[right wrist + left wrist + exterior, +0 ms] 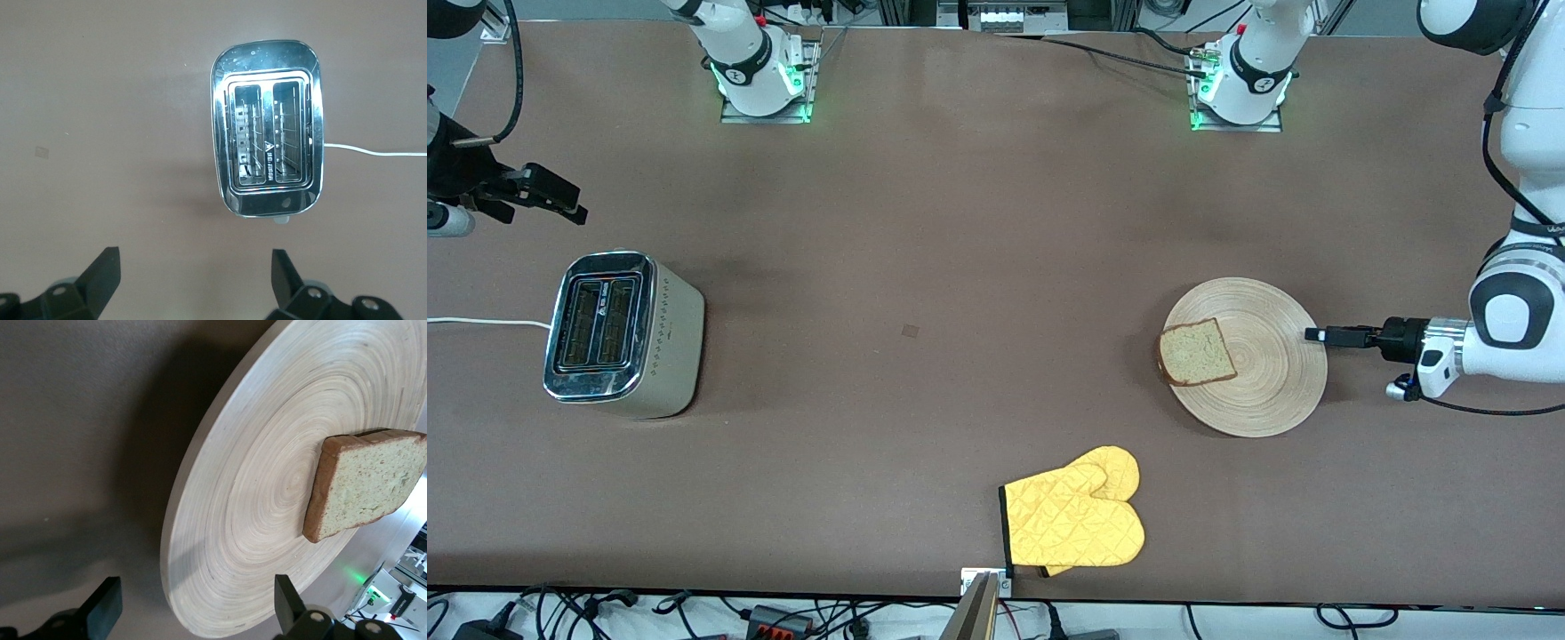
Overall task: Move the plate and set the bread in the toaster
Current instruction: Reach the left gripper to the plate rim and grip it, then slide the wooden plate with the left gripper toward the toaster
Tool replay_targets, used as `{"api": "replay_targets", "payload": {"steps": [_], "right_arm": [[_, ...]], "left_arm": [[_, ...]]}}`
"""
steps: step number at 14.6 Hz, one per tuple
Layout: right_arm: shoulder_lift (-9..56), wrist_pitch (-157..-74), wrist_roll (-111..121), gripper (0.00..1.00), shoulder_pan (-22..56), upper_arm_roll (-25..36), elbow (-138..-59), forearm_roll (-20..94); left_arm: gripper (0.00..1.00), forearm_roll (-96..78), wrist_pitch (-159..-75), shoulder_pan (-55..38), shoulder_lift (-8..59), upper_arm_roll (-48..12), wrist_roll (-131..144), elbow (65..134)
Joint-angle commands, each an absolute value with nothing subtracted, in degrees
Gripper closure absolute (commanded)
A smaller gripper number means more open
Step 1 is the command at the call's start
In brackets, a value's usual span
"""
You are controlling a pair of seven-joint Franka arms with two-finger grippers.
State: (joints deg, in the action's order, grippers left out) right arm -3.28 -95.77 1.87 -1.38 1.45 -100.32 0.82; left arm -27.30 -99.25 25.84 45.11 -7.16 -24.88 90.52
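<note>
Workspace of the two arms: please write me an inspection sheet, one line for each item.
Surface: brown table, one small faint mark near its middle.
Job's things: bread lies on the plate at the left arm's end; toaster at the right arm's end, both slots empty.
Clutter: yellow oven mitt, nearer the front camera than the plate.
Grippers: left gripper open, low at the plate's rim; right gripper open, above the toaster.
Cables: white cord from the toaster; dark cables along the table's edges.
Surroundings: lab equipment, no detail visible.
</note>
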Motion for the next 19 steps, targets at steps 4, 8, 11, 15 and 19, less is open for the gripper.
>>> {"api": "replay_targets", "payload": {"steps": [4,8,11,15,19], "right_arm": [[-2.81,-95.1,1.85,0.0,-1.67,0.97,-99.4,0.7],[-3.34,-94.23,0.8,0.0,-1.84,1.05,-99.32,0.97],[-3.43,-92.9,0.97,0.0,-1.85,1.14,-99.32,0.79],[-3.34,-93.51,0.88,0.0,-1.85,1.14,-99.32,1.05],[-3.34,-94.13,0.88,0.0,-1.76,1.05,-99.23,1.05]], "left_arm": [[0.35,-28.92,-98.96,25.31,46.85,-7.21,-26.63,89.38],[0.8,-28.92,-98.79,25.22,46.85,-7.82,-26.54,89.03],[0.99,-29.87,-98.61,25.23,46.85,-9.05,-26.72,88.68],[0.99,-35.23,-98.53,24.96,47.54,-10.98,-26.37,88.68],[0.99,-41.2,-97.91,21.72,49.65,-12.39,-26.89,88.68]]}}
